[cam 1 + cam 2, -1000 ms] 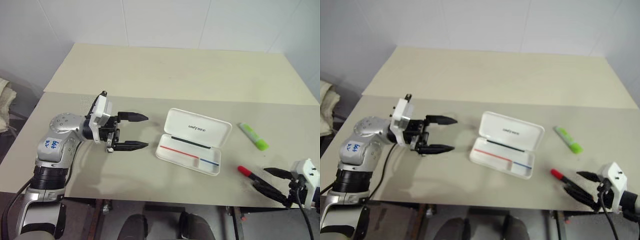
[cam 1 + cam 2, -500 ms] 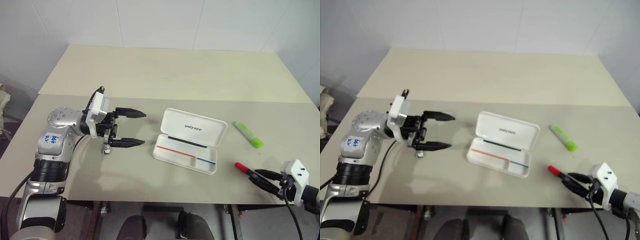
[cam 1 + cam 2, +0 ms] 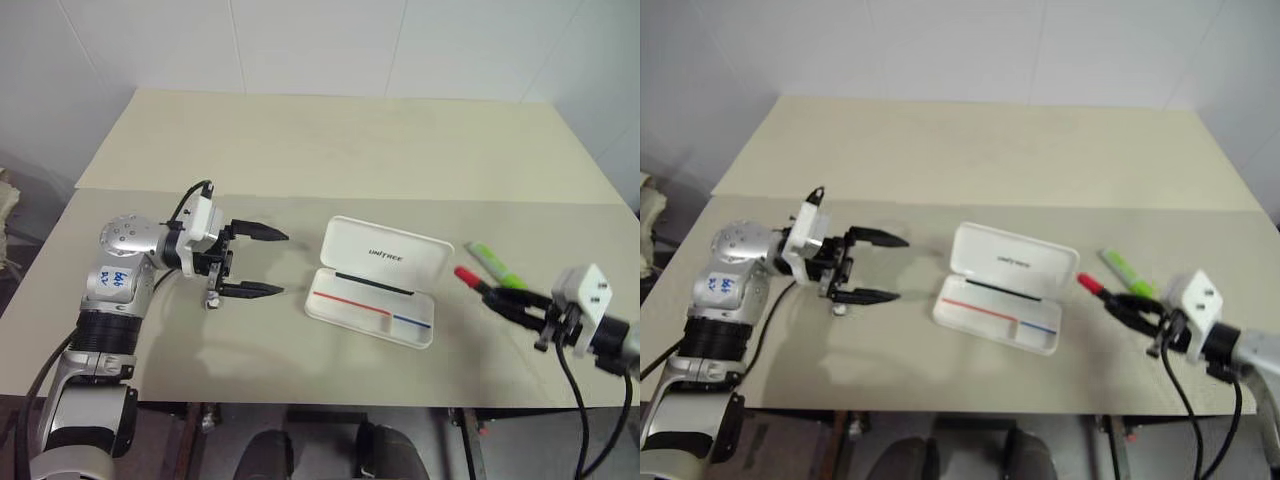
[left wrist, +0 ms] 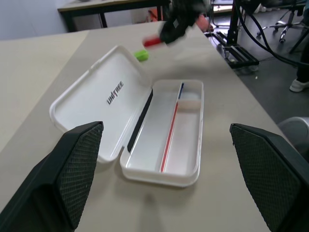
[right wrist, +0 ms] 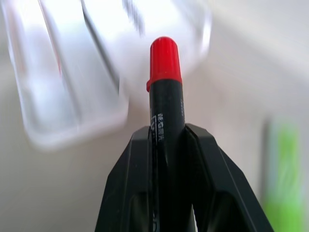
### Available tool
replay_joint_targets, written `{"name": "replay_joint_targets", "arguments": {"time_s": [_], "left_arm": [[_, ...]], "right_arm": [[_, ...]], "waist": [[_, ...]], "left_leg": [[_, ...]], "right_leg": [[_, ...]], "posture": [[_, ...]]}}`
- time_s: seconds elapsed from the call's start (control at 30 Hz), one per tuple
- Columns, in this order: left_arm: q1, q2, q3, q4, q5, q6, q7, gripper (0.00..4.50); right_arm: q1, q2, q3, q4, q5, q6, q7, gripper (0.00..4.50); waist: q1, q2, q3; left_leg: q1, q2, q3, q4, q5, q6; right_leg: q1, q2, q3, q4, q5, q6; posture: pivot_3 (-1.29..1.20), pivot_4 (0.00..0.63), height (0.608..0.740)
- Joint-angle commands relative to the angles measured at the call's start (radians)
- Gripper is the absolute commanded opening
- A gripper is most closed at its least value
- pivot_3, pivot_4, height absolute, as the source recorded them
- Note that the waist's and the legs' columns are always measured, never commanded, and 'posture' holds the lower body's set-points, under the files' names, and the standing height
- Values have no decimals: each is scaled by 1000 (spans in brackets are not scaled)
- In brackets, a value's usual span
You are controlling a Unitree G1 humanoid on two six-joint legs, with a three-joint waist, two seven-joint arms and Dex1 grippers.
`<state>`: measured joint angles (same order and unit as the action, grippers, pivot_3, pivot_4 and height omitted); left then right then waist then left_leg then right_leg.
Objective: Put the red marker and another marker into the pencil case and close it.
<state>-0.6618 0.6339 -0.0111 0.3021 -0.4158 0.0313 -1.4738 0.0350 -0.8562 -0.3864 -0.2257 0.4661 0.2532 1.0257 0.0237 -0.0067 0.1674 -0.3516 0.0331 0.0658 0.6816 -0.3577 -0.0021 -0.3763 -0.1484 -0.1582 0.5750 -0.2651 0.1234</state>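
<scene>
Black fingers, right gripper [image 3: 512,303]: clamped on the red marker [image 3: 480,288], held above the tabletop near the front edge, its red cap aimed at the pencil case.
Red marker, close up: in the right wrist view the black barrel [image 5: 166,121] sits pinched between the 2 fingers [image 5: 130,188], cap forward, small print on the barrel.
Pencil case [image 3: 385,283]: open on the table between the 2 arms, lid leaning back, tray showing a red and a blue stripe; nothing lies in the tray.
Left gripper [image 3: 262,262]: fingers spread wide apart, holding nothing, level, pointing at the case from its left with bare table between them.
Green highlighter [image 3: 494,264]: lying on the table just behind the held marker, right of the case and apart from it.
In the way: nothing lies between the marker tip and the case.
Surface: 2 pale beige tabletops [image 3: 330,150] butted together, a seam running across behind the case.
Room: white tiled wall at the back.
Left wrist view adds: lettering on the inside of the lid [image 4: 115,93], a dark strip along the hinge, and, past the table edge, grey floor, a black-legged desk, and a shoe.
</scene>
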Motion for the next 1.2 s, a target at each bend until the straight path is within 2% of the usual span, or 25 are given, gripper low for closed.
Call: {"name": "replay_joint_targets", "arguments": {"time_s": [0.03, 0.23, 0.47, 0.63, 0.83, 0.9, 1.03, 1.2], "left_arm": [[-17, 11, 12, 25, 18, -45, -7, 4500], [-13, 17, 16, 51, 34, -68, 0, 4500], [14, 26, 24, 21, 31, -61, 19, 4500], [32, 32, 29, -16, 25, -44, 39, 4500], [43, 37, 37, -24, 23, -42, 50, 4500], [46, 37, 38, -29, 23, -42, 53, 4500], [42, 33, 35, -33, 23, -37, 62, 4500], [33, 26, 32, -26, 26, -40, 68, 4500]], "right_arm": [[-89, -15, 63, -87, 45, 70, -14, 591], [-250, 33, 232, -87, 31, 122, -14, 591], [-387, 127, 442, 78, -95, 35, 34, 591], [-412, 131, 530, 211, -207, -63, 78, 591], [-434, 153, 529, 282, -240, -89, 75, 591], [-439, 161, 527, 285, -240, -87, 76, 1333], [-470, 206, 488, 256, -198, -56, 43, 2487], [-473, 201, 471, 197, -174, -26, 51, 4133]], "waist": [[2, 0, 0], [1, 0, 0], [-1, 0, 0], [-1, 0, 0], [-3, 0, 0], [-3, 0, 0], [-10, 0, 0], [-19, 0, 0]], "left_leg": [[0, 0, 0, 0, 0, 0], [-1, -1, 0, 0, -1, 1], [-2, -1, 1, 0, -1, 1], [-2, -1, 1, 0, -1, 1], [-2, -1, 1, 0, -1, 1], [-2, 0, 2, 0, 0, 1], [-1, 0, 2, 1, 0, 1], [-1, 1, 1, 0, 0, 0]], "right_leg": [[0, 0, 0, 0, 0, 0], [0, -1, 0, 0, 0, 0], [-1, -1, -1, 0, 0, 0], [-1, -1, -1, 0, 0, 0], [-2, -1, -1, 0, 0, 0], [-1, -1, -1, 0, 0, 0], [-1, 0, 0, 0, 0, 0], [-1, 0, -1, 1, 0, 0]], "posture": [[0, 150, 740], [0, 150, 740], [0, 150, 740], [0, 150, 740], [0, 150, 740], [0, 150, 740], [0, 150, 740], [0, 150, 740]]}}
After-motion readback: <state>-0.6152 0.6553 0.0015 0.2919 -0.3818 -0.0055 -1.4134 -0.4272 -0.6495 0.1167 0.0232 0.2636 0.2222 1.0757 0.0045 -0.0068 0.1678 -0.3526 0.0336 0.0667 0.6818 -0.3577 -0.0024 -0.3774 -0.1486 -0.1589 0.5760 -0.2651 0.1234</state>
